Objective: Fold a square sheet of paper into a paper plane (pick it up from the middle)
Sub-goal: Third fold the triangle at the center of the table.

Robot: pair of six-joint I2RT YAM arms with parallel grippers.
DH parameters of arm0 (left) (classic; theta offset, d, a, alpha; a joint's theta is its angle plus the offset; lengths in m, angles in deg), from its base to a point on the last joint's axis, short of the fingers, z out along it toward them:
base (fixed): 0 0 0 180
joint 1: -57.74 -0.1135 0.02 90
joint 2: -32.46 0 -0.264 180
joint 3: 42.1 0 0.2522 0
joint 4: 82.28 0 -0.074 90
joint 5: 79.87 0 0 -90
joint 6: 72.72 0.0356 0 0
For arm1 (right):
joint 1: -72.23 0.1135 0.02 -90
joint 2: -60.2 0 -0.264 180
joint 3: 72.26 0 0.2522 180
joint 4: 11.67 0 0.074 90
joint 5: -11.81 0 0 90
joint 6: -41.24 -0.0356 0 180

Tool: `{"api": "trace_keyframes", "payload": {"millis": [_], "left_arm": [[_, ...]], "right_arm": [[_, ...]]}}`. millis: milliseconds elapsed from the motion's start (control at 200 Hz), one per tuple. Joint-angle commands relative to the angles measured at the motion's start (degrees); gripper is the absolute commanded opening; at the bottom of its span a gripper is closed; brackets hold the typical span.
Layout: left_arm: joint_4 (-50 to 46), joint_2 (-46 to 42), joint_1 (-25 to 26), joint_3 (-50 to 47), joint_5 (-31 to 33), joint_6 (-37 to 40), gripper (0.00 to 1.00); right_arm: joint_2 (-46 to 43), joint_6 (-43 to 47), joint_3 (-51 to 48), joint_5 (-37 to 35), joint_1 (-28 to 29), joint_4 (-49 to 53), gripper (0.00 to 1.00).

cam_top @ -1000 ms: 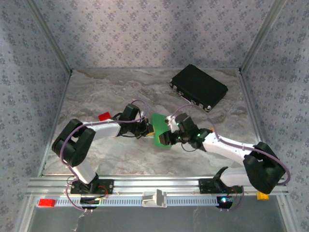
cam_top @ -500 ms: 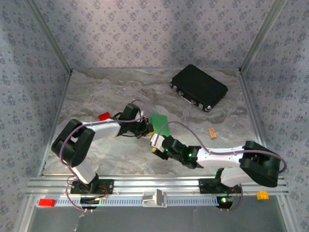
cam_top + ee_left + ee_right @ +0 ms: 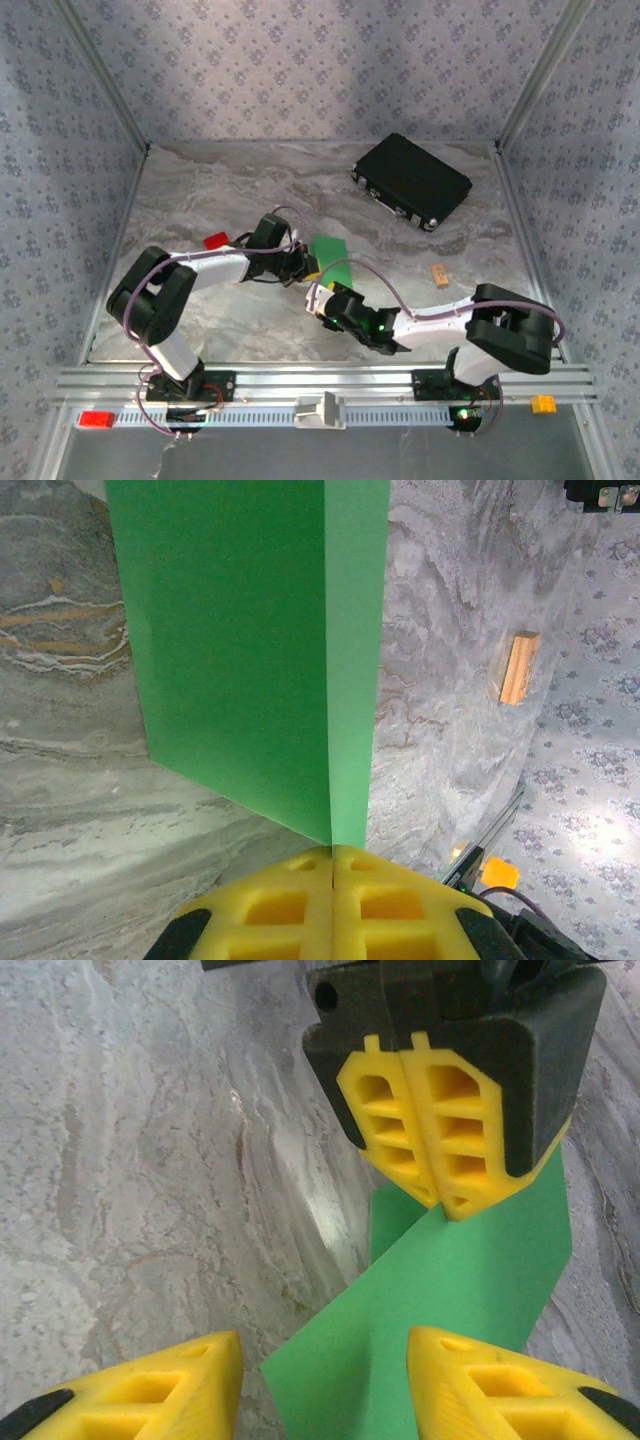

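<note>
The square sheet of paper [image 3: 331,255] is bright green and folded along a centre crease, held up off the table. My left gripper [image 3: 333,865] is shut on the near end of that crease, with the sheet [image 3: 240,640] rising away from the yellow fingers. In the top view the left gripper [image 3: 308,268] sits at the sheet's left edge. My right gripper [image 3: 325,1380] is open just below the paper [image 3: 470,1270], whose lower corner reaches into the gap between its fingers. The left gripper [image 3: 440,1195] faces it, clamped on the sheet. The right gripper [image 3: 322,300] lies near-side of the paper.
A black case [image 3: 412,181] lies at the back right. A small red block [image 3: 215,240] sits behind the left forearm. A small wooden block [image 3: 440,275] rests right of the paper, and also appears [image 3: 520,667] in the left wrist view.
My right gripper has turned and dropped a little at the paper's near side. The left arm and the paper have stayed put.
</note>
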Motion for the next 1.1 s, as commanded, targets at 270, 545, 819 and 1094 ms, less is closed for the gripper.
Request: {"api": "trace_keyframes", "payload": {"millis": [270,545,819,1094], "left_arm": [[-0.54,-1.24,-0.26,1.02,-0.85,-0.06,0.00],[-0.55,-1.22,-0.24,0.93,-0.55,-0.07,0.00],[-0.71,-1.18,-0.24,0.87,-0.47,0.01,0.00],[-0.99,-1.20,-0.27,1.11,-0.39,0.01,0.00]], "right_arm": [[-0.49,-0.59,-0.76,-4.53,0.90,-1.82,0.29],[-1.38,-1.87,-1.34,-4.01,0.90,-0.76,0.23],[-3.05,-2.95,-2.38,-4.05,0.75,-0.63,0.22],[-3.10,-3.39,-2.00,-3.35,0.38,-0.59,0.12]]}}
